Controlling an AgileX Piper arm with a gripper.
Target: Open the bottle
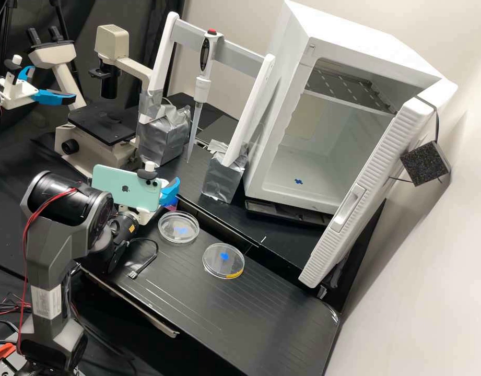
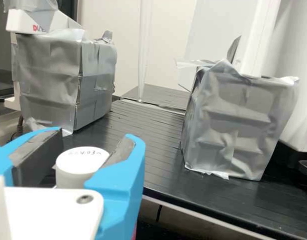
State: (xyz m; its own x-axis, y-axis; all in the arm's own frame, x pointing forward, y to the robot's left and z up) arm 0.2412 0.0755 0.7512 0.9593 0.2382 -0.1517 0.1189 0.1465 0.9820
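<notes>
Has a dark grey jointed arm (image 1: 55, 256) nearest, at the left of the high view, with a mint-green phone (image 1: 122, 188) at its wrist. Bears a black cable (image 1: 146, 263) on the black bench (image 1: 271, 313), then a clear round dish with blue and yellow marks (image 1: 223, 267), then another clear dish with a blue mark (image 1: 178, 236). Holds the white gripper (image 1: 169, 192) near that second dish, blue fingers around the round white cap (image 2: 81, 162) of the pink-tinted bottle (image 1: 172, 203). Cannot tell whether either pad touches the cap.

Has two silver-taped blocks (image 1: 223, 175) behind, apart, under white posts. Hangs a white, red-topped pipette (image 1: 201, 89) between, tip down. Shows at right a white cabinet (image 1: 350, 28), door open; far left, a beige microscope (image 1: 112, 42).
</notes>
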